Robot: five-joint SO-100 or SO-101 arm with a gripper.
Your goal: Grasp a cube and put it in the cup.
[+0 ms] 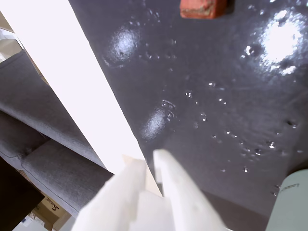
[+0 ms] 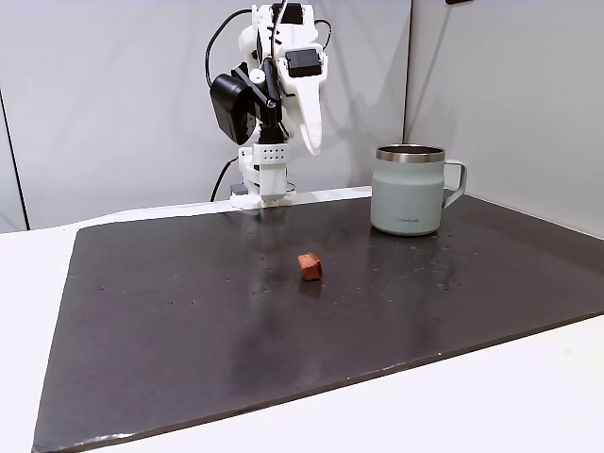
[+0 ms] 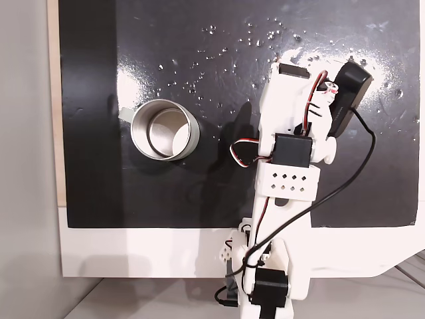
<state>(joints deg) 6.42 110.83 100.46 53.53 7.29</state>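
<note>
Cube [image 2: 310, 267] alone on mat, gripper [image 1: 150, 161] fingers nrly closed, w/ nothing between, touching nothing.

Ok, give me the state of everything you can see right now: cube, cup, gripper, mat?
Cube: loose on the mat, apart from the cup, not gripped.
Cup: upright on the mat, open top, looks empty in a fixed view from above.
Gripper: raised above the mat, holding nothing, fingers nearly together.
Mat: flat on the table, glossy, speckled with small droplets or specks.
</note>
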